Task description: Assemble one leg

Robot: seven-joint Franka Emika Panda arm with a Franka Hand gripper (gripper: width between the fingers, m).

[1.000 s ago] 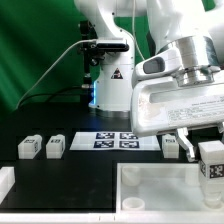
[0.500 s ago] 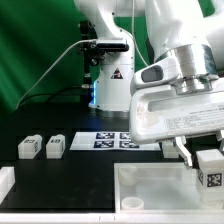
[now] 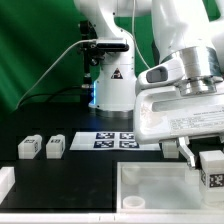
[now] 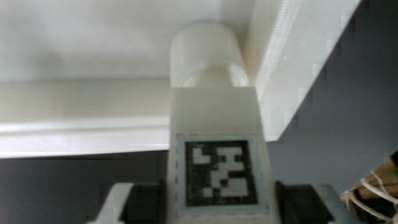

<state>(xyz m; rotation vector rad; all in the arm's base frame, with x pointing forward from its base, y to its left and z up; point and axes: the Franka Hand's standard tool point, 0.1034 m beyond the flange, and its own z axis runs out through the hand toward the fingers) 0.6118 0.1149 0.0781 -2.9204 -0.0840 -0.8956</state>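
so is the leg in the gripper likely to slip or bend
Probably stiff: the leg looks like a solid plastic block. Likely light, being small beside the gripper. Its smooth white faces might slip, though the flat sides suit the fingers.

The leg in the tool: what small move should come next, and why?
Probably open the tool to let go of the leg, once it is sure to be resting in place. The exterior view shows the leg upright at the tray, toward the exterior view's right. In the wrist view its round end points at the round socket at the tray's corner, but whether they touch cannot be told.
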